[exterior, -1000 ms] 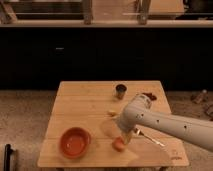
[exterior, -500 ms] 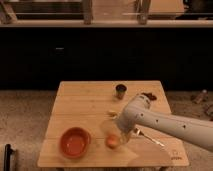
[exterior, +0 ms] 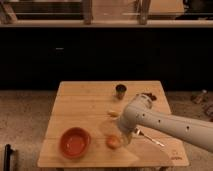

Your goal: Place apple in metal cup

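Observation:
The apple (exterior: 114,142), small and orange-red, rests on the wooden table (exterior: 85,107), near its front edge and right of the red bowl. The metal cup (exterior: 120,90) stands upright near the table's far edge, well behind the apple. My gripper (exterior: 122,136) hangs from the white arm (exterior: 165,125), which comes in from the lower right. The gripper is right at the apple's right side and mostly hidden by the arm. I cannot tell whether it holds the apple.
A red bowl (exterior: 75,142) sits at the front left of the table. A small yellowish item (exterior: 114,113) lies mid-table. A dark object (exterior: 148,96) is at the far right, and a pale utensil (exterior: 150,138) lies under the arm.
The apple has shifted a little to the left, toward the red bowl, with the gripper beside it. The arm's elbow has barely moved.

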`<state>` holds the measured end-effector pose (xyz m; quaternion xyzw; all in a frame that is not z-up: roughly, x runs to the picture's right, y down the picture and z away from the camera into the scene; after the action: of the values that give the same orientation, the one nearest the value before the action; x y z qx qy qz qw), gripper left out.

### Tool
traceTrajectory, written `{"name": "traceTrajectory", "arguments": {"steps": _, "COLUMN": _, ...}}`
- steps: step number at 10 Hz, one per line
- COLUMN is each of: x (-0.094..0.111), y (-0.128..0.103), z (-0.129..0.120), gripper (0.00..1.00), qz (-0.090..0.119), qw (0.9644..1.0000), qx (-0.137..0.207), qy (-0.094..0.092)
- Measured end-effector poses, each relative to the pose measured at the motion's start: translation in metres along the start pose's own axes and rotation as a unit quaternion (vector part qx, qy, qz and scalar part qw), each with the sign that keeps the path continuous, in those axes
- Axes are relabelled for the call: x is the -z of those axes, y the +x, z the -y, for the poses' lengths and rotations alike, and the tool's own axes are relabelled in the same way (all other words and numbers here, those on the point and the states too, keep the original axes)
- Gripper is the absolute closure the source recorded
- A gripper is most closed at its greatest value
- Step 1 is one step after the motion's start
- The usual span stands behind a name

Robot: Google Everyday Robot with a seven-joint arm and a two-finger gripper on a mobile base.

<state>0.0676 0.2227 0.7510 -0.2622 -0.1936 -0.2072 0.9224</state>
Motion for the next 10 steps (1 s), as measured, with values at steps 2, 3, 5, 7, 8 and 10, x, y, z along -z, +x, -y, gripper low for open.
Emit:
{"name": "traceTrajectory", "arguments": {"steps": 2, "x": -0.004, "y": -0.013, "z": -0.002, "gripper": 0.2, "qz": 0.006, "qw": 0.9997, "qx": 0.021, "qy": -0.008}}
{"name": "traceTrajectory", "arguments": {"steps": 3, "x": -0.009, "y": -0.02, "z": -0.003, "gripper": 0.2, "qz": 0.009, "qw": 0.9992, "qx": 0.037, "qy": -0.012}}
{"name": "traceTrajectory", "arguments": {"steps": 5, "x": -0.019, "y": -0.026, "z": -0.007, "gripper": 0.2, "qz": 0.019, "qw": 0.9981, "qx": 0.057, "qy": -0.012}}
{"name": "traceTrajectory", "arguments": {"steps": 7, "x": -0.025, "y": -0.026, "z": -0.012, "gripper": 0.2, "qz": 0.03, "qw": 0.9978, "qx": 0.06, "qy": -0.003}}
{"name": "traceTrajectory", "arguments": {"steps": 8, "x": -0.029, "y": -0.025, "z": -0.014, "gripper": 0.2, "qz": 0.039, "qw": 0.9976, "qx": 0.057, "qy": 0.005}}
{"name": "traceTrajectory", "arguments": {"steps": 10, "x": -0.034, "y": -0.025, "z": -0.018, "gripper": 0.2, "qz": 0.072, "qw": 0.9959, "qx": 0.046, "qy": 0.027}}
